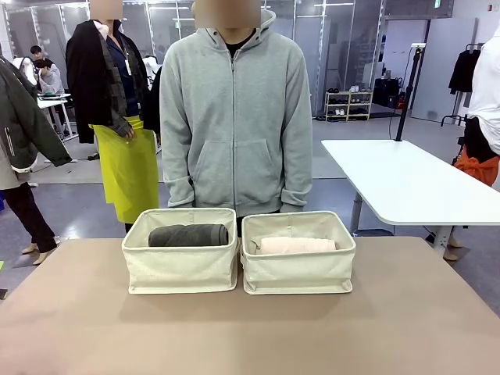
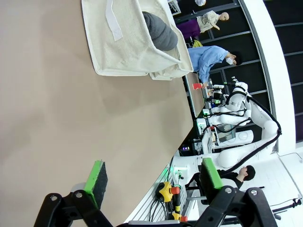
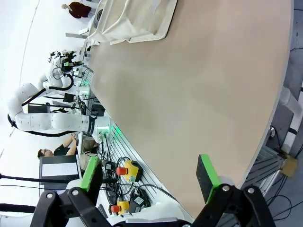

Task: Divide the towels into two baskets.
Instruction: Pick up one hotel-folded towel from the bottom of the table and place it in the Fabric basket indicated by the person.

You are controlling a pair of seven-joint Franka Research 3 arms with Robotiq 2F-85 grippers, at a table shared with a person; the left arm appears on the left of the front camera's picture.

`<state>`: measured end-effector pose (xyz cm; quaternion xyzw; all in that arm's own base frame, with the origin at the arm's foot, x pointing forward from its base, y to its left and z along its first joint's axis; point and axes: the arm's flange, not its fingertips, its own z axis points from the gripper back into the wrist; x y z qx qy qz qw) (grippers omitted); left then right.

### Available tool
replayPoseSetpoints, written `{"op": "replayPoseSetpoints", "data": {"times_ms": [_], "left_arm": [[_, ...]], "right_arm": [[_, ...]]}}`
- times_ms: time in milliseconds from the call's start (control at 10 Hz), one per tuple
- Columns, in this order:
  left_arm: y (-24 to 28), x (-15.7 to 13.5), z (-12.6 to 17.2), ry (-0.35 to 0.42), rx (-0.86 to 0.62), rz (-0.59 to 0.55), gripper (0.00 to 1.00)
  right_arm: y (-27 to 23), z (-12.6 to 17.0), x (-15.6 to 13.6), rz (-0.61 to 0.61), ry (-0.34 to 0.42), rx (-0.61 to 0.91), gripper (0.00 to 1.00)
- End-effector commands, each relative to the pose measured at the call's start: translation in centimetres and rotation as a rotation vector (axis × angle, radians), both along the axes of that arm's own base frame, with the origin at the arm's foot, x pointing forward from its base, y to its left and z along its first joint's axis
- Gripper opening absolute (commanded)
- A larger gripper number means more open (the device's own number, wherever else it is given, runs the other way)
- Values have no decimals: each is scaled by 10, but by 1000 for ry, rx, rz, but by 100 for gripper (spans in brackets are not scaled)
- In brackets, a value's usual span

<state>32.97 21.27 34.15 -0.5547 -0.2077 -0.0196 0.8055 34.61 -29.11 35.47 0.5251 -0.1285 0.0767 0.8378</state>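
One fixed front camera, two rolled wrist cameras.
The front view faces across the worktop [image 1: 250, 328] toward the person; both wrist views look from farther back, sharing the baskets [image 2: 128, 42].

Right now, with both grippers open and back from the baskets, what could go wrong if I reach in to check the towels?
1. The two baskets stand almost touching, with soft sides; a finger going into one could snag a rim and drag both.
2. The dark grey towel and the peach-pink towel lie low inside, so anything beneath them is hidden; the count can't be confirmed.
3. The person stands close behind the baskets; a far reach by the left gripper or right gripper heads toward them.
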Motion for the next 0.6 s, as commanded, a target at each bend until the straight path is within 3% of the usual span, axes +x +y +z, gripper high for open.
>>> {"op": "replayPoseSetpoints", "data": {"times_ms": [0,500], "left_arm": [[2,-4,5,13,3,-1,100],[2,-4,5,13,3,-1,100]], "right_arm": [[2,5,-1,1,-11,-4,100],[2,5,-1,1,-11,-4,100]]}}
